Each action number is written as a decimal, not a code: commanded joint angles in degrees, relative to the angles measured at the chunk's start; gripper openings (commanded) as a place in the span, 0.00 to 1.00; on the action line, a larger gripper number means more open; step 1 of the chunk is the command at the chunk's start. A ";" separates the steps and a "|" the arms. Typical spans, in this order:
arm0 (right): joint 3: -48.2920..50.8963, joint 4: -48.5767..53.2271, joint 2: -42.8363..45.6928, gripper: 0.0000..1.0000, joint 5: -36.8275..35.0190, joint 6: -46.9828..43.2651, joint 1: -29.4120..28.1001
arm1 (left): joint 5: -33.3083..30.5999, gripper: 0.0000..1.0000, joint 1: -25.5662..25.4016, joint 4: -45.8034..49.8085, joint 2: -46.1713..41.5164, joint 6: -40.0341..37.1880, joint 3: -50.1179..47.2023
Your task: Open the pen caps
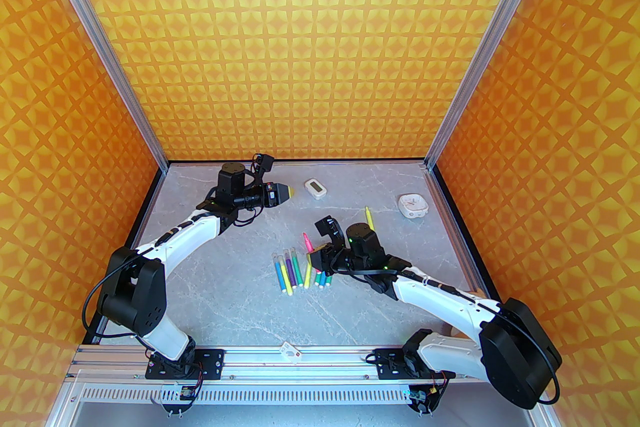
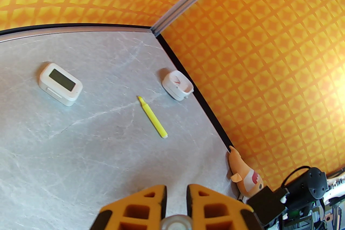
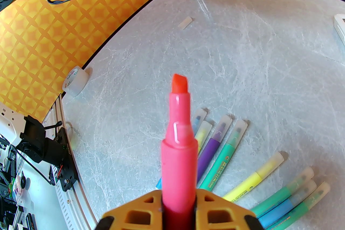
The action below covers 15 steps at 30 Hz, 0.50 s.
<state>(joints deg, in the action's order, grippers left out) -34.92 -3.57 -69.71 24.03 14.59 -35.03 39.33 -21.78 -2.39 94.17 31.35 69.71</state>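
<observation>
My right gripper point(image 1: 314, 259) point(image 3: 179, 194) is shut on a pink pen point(image 3: 179, 148) that points up and away, its orange-red chisel tip bare. Just below it on the table, several capped pens point(image 1: 295, 272) lie fanned out, with pale translucent pen caps point(image 3: 225, 125) on blue, yellow, purple, green and teal barrels. One loose cap point(image 3: 185, 22) lies alone further off. An uncapped yellow pen point(image 1: 369, 216) point(image 2: 152, 117) lies to the right. My left gripper point(image 1: 289, 192) point(image 2: 176, 191) hovers at the back left, shut on a small whitish cap point(image 2: 176, 222).
A white digital clock point(image 1: 315, 188) point(image 2: 60, 83) and a white alarm clock point(image 1: 413, 205) point(image 2: 178, 84) stand near the back. An orange toy point(image 2: 245, 175) lies by the right wall. A roll of clear tape point(image 3: 75, 80) sits at the left edge.
</observation>
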 commanded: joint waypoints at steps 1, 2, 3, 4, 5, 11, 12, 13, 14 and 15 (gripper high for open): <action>-0.99 4.45 0.85 0.00 -7.75 -1.64 0.19 | -8.48 0.00 1.26 12.58 -1.72 -6.17 3.45; -1.93 6.47 0.57 0.00 -9.89 -2.20 0.43 | -11.48 0.00 1.62 16.35 -2.04 -8.26 4.22; -2.93 8.77 0.25 0.00 -12.55 -2.58 0.85 | -15.06 0.00 2.02 20.49 -2.36 -9.97 4.90; -4.21 10.87 -0.12 0.00 -14.85 -2.92 1.31 | -17.92 0.00 2.32 23.70 -2.49 -11.51 5.47; -5.09 12.31 -0.45 0.00 -16.07 -3.32 1.84 | -21.06 0.00 2.78 26.66 -2.69 -12.93 5.80; -10.39 19.43 -3.28 0.00 -24.72 -5.89 6.67 | -32.17 0.00 7.53 35.76 -3.64 -17.07 4.69; -11.32 20.54 -4.12 0.00 -25.22 -6.21 7.71 | -33.23 0.00 8.67 36.41 -3.75 -17.41 4.30; -12.37 21.76 -5.10 0.00 -26.00 -6.60 8.79 | -33.76 0.00 9.50 36.75 -3.81 -17.76 3.89; -13.60 22.76 -6.12 0.00 -26.97 -6.97 9.62 | -34.22 0.00 10.47 37.19 -3.74 -18.18 3.49; -14.46 23.74 -7.11 0.00 -27.67 -7.43 10.19 | -34.47 0.00 11.32 37.47 -3.58 -18.60 3.28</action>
<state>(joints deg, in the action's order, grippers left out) -46.02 14.17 -74.26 2.22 9.67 -26.85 10.72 -12.99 29.36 92.23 16.38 73.93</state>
